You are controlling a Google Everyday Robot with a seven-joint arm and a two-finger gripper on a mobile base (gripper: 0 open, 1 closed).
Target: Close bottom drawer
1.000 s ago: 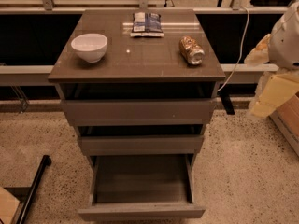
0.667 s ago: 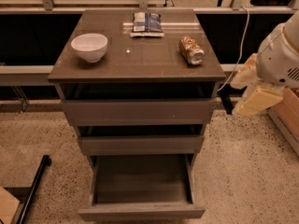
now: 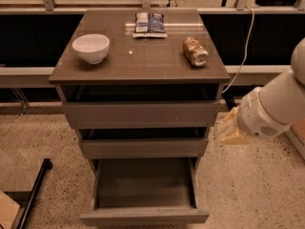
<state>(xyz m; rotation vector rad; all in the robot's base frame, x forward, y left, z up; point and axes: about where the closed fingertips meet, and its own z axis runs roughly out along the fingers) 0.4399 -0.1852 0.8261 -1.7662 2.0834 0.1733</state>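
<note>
The bottom drawer (image 3: 144,216) is sitting pulled out toward the near side, its front strip running left to right. The gripper (image 3: 230,128) is hovering right of the middle drawer (image 3: 143,148), so the strip is lying lower, nearer and leftward; I cannot tell whether the gripper is spread or closed

Worktop (image 3: 143,66): bowl (image 3: 91,47) at 9 o'clock, packet (image 3: 149,24) at 12 by the far edge, can (image 3: 195,51) on its side at 3 o'clock.

Three drawers stacked beneath. Top drawer (image 3: 140,113) uppermost, middle drawer (image 3: 143,147) under it. Bottom drawer (image 3: 143,217) lowest, pulled out toward 6 o'clock.

Tool (image 3: 232,129) at 3 o'clock of the middle drawer, just beside the cabinet's side; contact unclear.

Pole (image 3: 33,194) on the floor at 9 o'clock of the bottom drawer, well apart.
</note>
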